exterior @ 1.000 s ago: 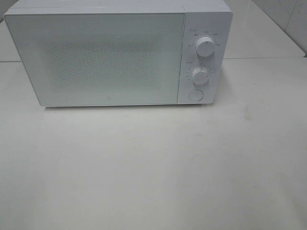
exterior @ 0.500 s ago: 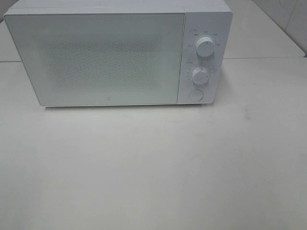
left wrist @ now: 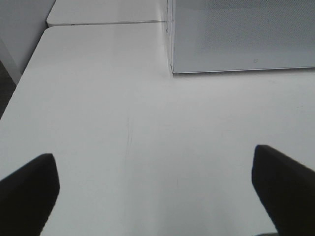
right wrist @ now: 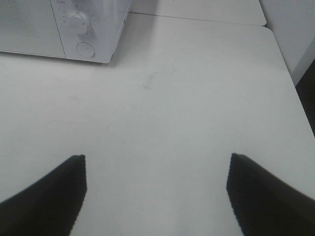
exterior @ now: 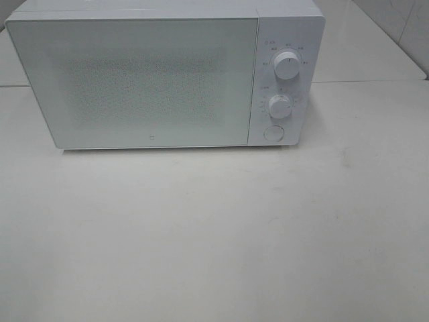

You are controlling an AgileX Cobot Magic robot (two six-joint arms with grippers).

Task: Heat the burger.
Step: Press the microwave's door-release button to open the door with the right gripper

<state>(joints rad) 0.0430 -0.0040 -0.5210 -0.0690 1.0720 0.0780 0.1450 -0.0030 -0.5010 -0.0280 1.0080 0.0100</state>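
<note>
The burger is out of view in every frame. A white microwave (exterior: 164,77) stands at the back of the table with its door (exterior: 137,80) closed; its front corner (left wrist: 241,39) and its knob panel (right wrist: 81,29) show in the wrist views. My left gripper (left wrist: 155,189) hovers open over bare table, with nothing between its dark fingers (left wrist: 29,189). Open too is my right gripper (right wrist: 157,191), whose fingers (right wrist: 51,194) are wide apart and empty. Neither gripper appears in the exterior high view.
The microwave carries two white knobs (exterior: 287,65) (exterior: 280,106) and a round button (exterior: 273,133) on its right side. The white tabletop (exterior: 214,235) spreads in front of it. A table edge (right wrist: 290,64) lies to the right.
</note>
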